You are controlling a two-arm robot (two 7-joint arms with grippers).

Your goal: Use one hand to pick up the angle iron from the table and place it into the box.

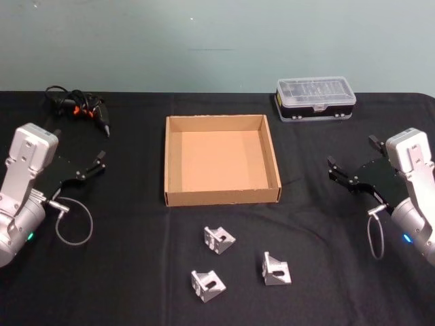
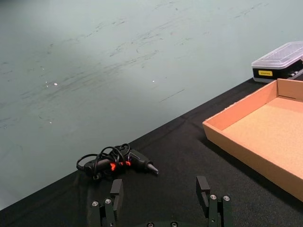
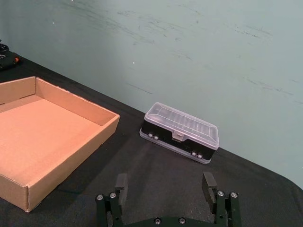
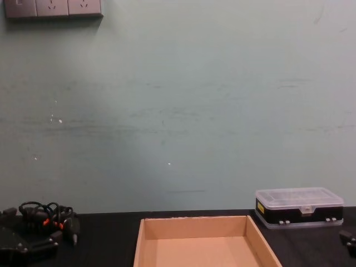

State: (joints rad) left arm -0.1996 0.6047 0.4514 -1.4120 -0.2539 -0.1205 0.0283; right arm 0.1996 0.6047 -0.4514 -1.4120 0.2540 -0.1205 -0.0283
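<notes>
Three silver angle irons lie on the black table (image 1: pixel 136 272) in front of the box: one nearest it (image 1: pixel 218 239), one front left (image 1: pixel 207 285), one front right (image 1: pixel 276 269). The brown cardboard box (image 1: pixel 221 195) (image 3: pixel 75 146) sits mid-table with nothing inside; its wall also shows beside each wrist (image 2: pixel 236 137) and low in the chest view (image 4: pixel 194 221). My left gripper (image 1: pixel 80 145) (image 2: pixel 159 185) hovers left of the box, open, holding nothing. On the other side, my right gripper (image 1: pixel 352 152) (image 3: pixel 164 182) is open too, nothing in it. Both are well behind the angle irons.
A clear-lidded plastic case (image 1: pixel 315 98) (image 3: pixel 182 130) stands at the back right. A black tool with tangled cables and orange bits (image 1: pixel 78 107) (image 2: pixel 116 161) lies at the back left. A pale green wall closes off the table's far edge.
</notes>
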